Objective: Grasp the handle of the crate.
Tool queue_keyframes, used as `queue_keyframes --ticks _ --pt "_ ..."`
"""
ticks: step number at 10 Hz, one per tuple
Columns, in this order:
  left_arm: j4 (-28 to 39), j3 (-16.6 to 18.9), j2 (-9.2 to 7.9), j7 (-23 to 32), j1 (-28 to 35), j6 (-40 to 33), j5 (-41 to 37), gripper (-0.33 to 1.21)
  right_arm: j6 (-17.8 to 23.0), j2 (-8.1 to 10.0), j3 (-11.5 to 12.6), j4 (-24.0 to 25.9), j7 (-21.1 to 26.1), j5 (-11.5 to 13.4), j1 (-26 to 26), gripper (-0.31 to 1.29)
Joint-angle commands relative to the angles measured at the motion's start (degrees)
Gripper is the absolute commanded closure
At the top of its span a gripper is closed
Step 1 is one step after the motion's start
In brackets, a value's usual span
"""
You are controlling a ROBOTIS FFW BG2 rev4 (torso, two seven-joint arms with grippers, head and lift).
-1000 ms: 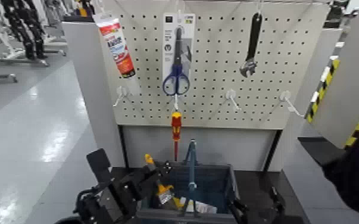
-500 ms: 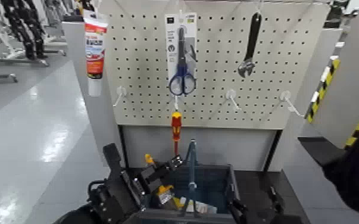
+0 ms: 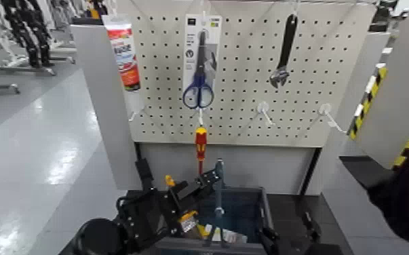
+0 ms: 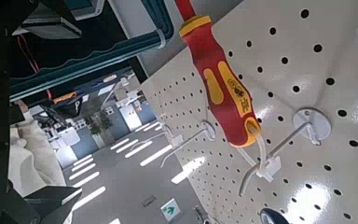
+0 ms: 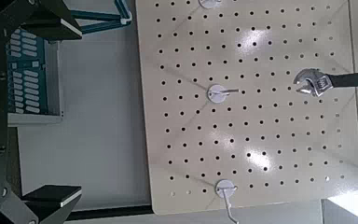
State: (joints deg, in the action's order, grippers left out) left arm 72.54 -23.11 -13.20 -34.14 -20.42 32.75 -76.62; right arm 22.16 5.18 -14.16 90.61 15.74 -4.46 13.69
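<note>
My left gripper (image 3: 207, 180) has swung in, fingers open; the handle (image 3: 218, 193) now sits just beside them, ungrasped.

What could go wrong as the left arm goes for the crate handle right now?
1. The left gripper sits just beside the thin upright handle; a slightly off approach could push the bail aside instead of catching it.
2. The red-and-yellow screwdriver hangs directly above; lifting the arm may knock it off its hook.
3. A few items lie in the crate, including a yellow-handled brush the fingers could snag.

Left arm (image 3: 139, 217): black blocky housings, dark cables; right arm (image 3: 295, 237) black too.
</note>
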Motion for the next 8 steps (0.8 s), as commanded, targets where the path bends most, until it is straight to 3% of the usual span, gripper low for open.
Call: queue_keyframes --ticks 1,4,5,7,8 --pt "-3.9 -1.9 0.28 -0.8 -2.5 1.7 -4.8 0.12 0.1 0.00 -0.2 -0.1 0.0 -0.2 -0.2 0.13" --pt "-8.3 -3.4 0.63 -1.7 -4.7 3.3 -9.2 0.13 0.1 0.09 -0.3 -0.2 -0.1 -0.4 -0.2 0.13" --pt "-9.9 -3.5 0.81 -1.8 -5.2 3.8 -10.0 0.23 0.1 0.09 -0.4 -0.2 -0.1 -0.4 -0.2 0.13" --pt "-12.3 -4.5 0.98 -1.9 -6.1 5.2 -12.7 0.59 0.2 0.09 -0.5 -0.2 -0.2 -0.6 -0.4 0.13" --pt "-13.2 -4.9 1.07 -2.5 -6.5 6.4 -13.7 0.62 0.2 0.09 -0.6 -0.3 -0.3 -0.6 -0.4 0.13"
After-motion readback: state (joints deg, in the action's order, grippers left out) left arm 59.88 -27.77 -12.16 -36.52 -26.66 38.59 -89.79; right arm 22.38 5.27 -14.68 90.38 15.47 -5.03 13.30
